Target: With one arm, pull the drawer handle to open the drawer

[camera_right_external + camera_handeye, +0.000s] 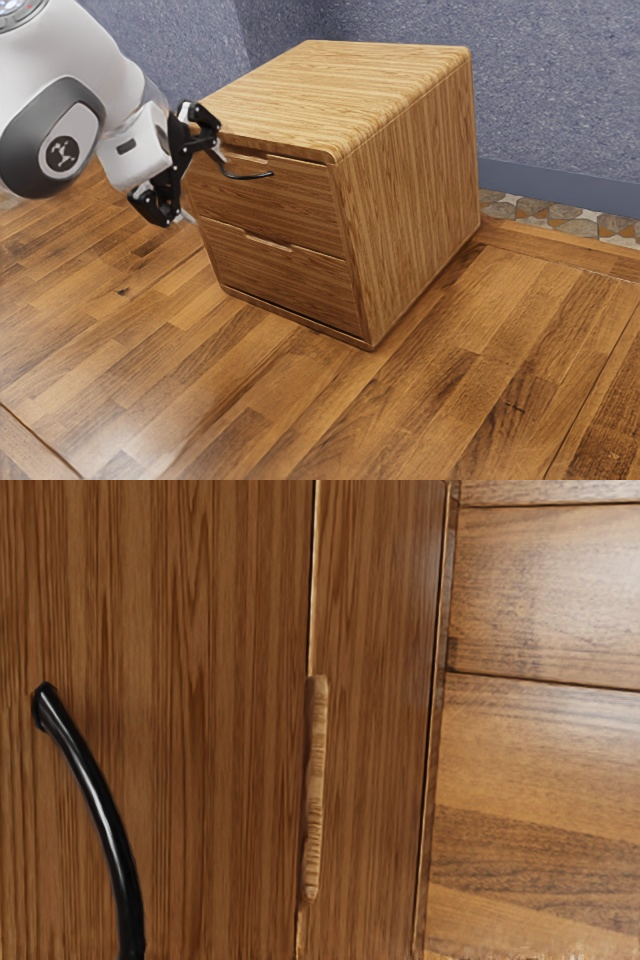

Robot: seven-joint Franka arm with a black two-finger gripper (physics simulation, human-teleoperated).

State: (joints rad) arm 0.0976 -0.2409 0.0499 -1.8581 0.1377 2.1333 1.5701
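One cabinet (400,180), two drawers (280,205), one black handle (102,810)

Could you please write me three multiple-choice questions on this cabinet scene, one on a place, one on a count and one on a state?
1. Where on the cabinet is the black handle fixed?
A. its top
B. the upper drawer
C. its side wall

2. How many drawers does the cabinet have?
A. one
B. two
C. three

3. What state is the gripper in?
A. open
B. shut on the handle
C. shut on a wooden block

Answers:
1 B: the handle curves off the upper drawer's front.
2 B: two fronts are stacked, the upper one and a lower drawer beneath it.
3 A: its jaws stand wide apart near the handle's end.
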